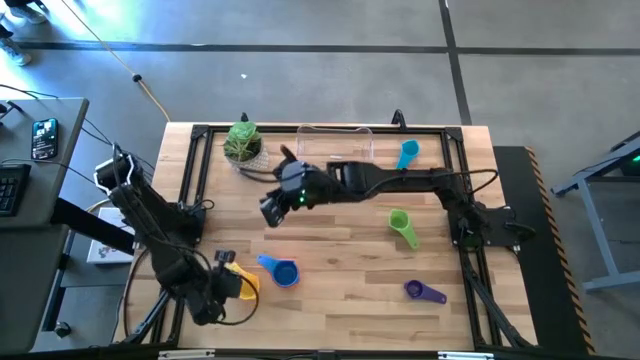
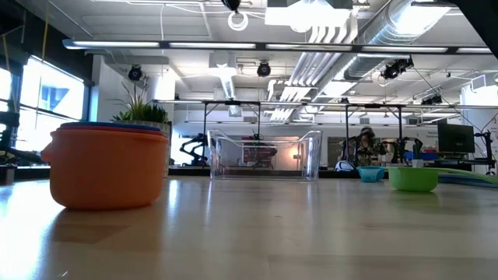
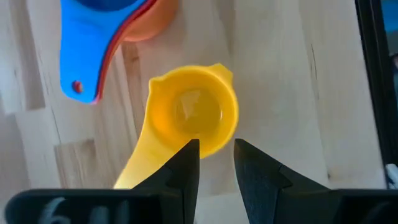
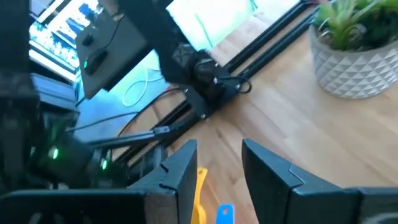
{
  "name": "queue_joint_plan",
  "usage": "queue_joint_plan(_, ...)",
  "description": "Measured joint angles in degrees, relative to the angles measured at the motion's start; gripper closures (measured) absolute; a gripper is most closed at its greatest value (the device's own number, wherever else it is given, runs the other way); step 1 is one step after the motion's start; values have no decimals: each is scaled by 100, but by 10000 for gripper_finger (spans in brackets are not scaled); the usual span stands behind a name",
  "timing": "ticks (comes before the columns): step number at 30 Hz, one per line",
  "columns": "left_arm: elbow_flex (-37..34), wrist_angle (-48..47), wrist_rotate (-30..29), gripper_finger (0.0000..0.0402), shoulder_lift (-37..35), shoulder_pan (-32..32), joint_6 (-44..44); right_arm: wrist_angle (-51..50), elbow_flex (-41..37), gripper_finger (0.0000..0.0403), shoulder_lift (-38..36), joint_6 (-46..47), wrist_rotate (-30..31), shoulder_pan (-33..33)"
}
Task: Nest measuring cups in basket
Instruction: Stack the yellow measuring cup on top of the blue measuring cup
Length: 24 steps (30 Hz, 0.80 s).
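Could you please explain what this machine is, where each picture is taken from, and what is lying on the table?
Two dark robot arms work at a wooden table. One picture looks straight down, one looks level across the tabletop, and two come from cameras on the wrists. The left pincer hangs open over a yellow measuring cup, holding nothing. The right pincer hovers open near the middle, also empty. Beside the yellow cup, a blue cup sits nested in an orange one. Green, purple and light blue cups lie apart. A clear basket and a potted plant stand at the far edge.
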Motion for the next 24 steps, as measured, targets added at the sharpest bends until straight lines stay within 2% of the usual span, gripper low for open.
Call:
queue_joint_plan(5,2,161,18,312,292,138,546,-137,0,284,9,-2,-133,-129)
queue_joint_plan(10,2,536,366,312,503,233,862,-430,-2,284,11,-104,-95,-131)
queue_joint_plan(24,2,722,476,312,771,235,863,-916,-4,284,11,-90,-50,-31)
